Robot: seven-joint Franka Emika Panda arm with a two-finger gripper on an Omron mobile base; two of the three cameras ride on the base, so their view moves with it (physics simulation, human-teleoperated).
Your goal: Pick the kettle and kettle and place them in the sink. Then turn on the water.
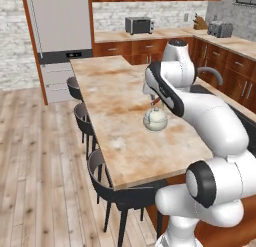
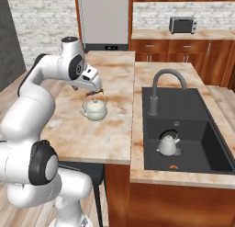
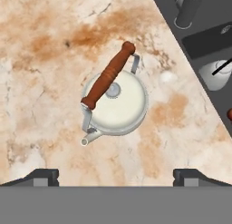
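Reaching down over the counter [image 2: 69, 129], the gripper [image 3: 116, 175] hangs above the brown-handled kettle [image 3: 115, 105], jaws spread wide.

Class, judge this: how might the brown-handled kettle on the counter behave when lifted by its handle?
The kettle looks rigid metal, so probably stiff. Its round handle arches above the lid, so it may swing. The squat body probably resists tipping.

Even, bright rendered light with soft faint shadows, no glare, and slightly coarse, pixelated edges throughout.
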